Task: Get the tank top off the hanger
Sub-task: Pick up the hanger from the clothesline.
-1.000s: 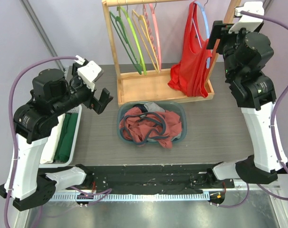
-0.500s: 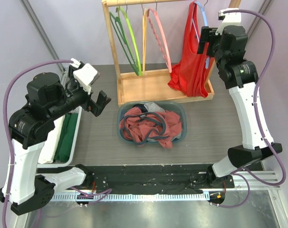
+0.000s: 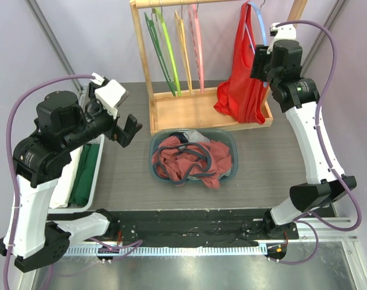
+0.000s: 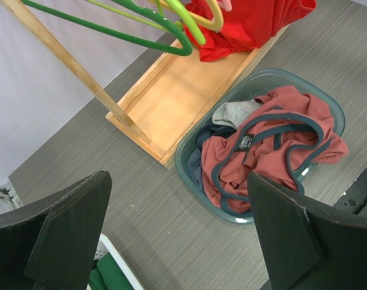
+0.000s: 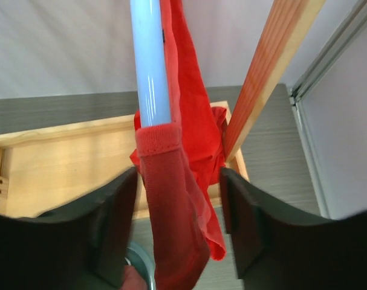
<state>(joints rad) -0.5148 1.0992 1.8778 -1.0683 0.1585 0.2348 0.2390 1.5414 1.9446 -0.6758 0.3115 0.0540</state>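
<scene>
- While the left gripper (image 3: 130, 128) hangs with its jaws wide apart and nothing between them, the top view puts the right gripper (image 3: 257, 60) high at the rack's (image 3: 195, 113) far right end, right at the red tank top (image 3: 240, 90).
- The tank top hangs from the blue hanger (image 3: 260, 24), which curves just above the right gripper. Its hem bunches on the rack's base below that gripper.
- A basket (image 3: 154, 158) of clothes (image 3: 192, 158) stands on the table (image 3: 268, 151), just right of the left gripper and nearer the arm bases.
- A green cloth (image 3: 85, 172) lies back under the left arm.
- From the left wrist, both fingers (image 4: 68, 235) frame the picture, far apart, with bare table between them.
- The basket lies ahead of the right-hand finger, and the rack's base is beyond it.
- A green hanger (image 4: 141, 27) crosses farther ahead, with the tank top's hem at the far right.
- From the right wrist, the jaws stand apart on either side of the strap (image 5: 171, 181).
- The strap drapes over the blue hanger's tube and drops straight between the jaws.
- The left finger sits right at the strap's edge. Whether either pad presses the cloth cannot be told.
- The rack's post slants up ahead and to the right of this gripper, and the rest of the tank top is heaped on the base ahead.
</scene>
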